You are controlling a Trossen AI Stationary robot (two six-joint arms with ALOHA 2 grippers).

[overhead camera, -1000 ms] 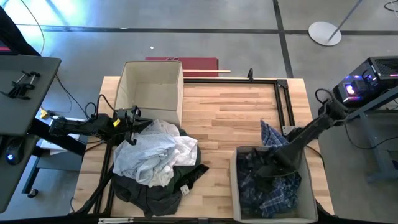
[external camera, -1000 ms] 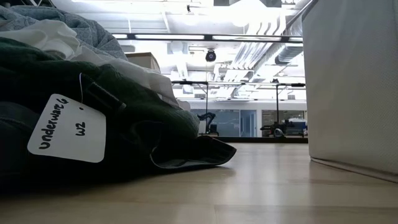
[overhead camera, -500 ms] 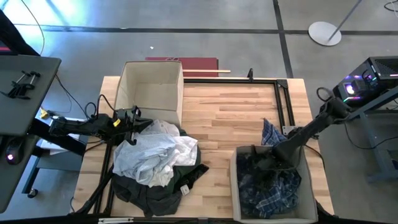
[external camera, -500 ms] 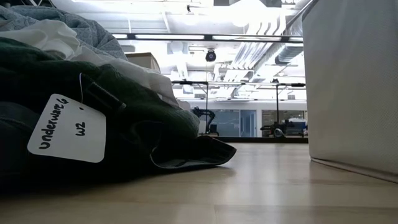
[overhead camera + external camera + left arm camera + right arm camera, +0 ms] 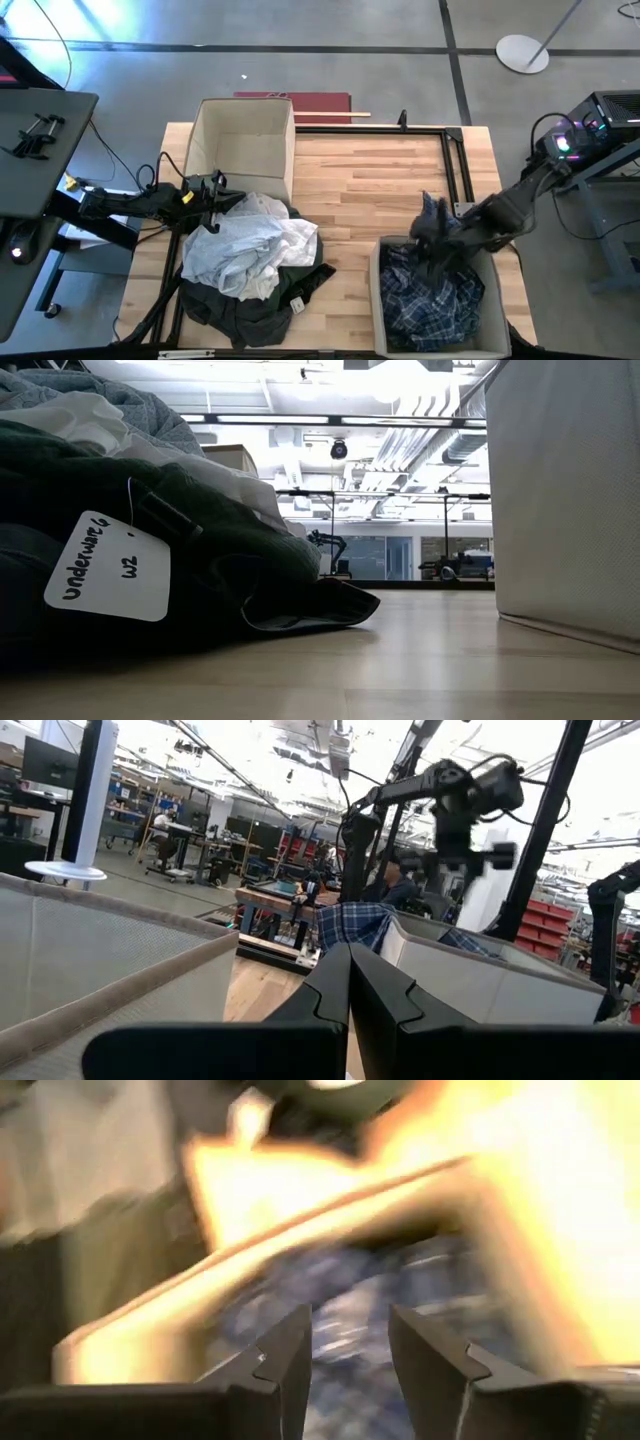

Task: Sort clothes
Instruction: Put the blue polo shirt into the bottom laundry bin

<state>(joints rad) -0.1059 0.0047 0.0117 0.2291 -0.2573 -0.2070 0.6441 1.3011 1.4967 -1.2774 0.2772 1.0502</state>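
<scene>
While right hand [image 5: 432, 240] gapes, likely empty, plaid shirt [image 5: 430, 295] binned

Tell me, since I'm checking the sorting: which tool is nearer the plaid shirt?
Right. The right tool hangs just above the plaid shirt; the left tool waits across the table.

The blue-white plaid shirt [image 5: 432, 296] lies crumpled inside the beige bin at the table's front right corner, one flap draped over the bin's back rim. Near the front left edge, white pale pieces [image 5: 250, 248] are heaped on a dark green garment [image 5: 200, 550] and dark grey-black ones [image 5: 238, 312], bearing a white tag [image 5: 108, 568].
</scene>
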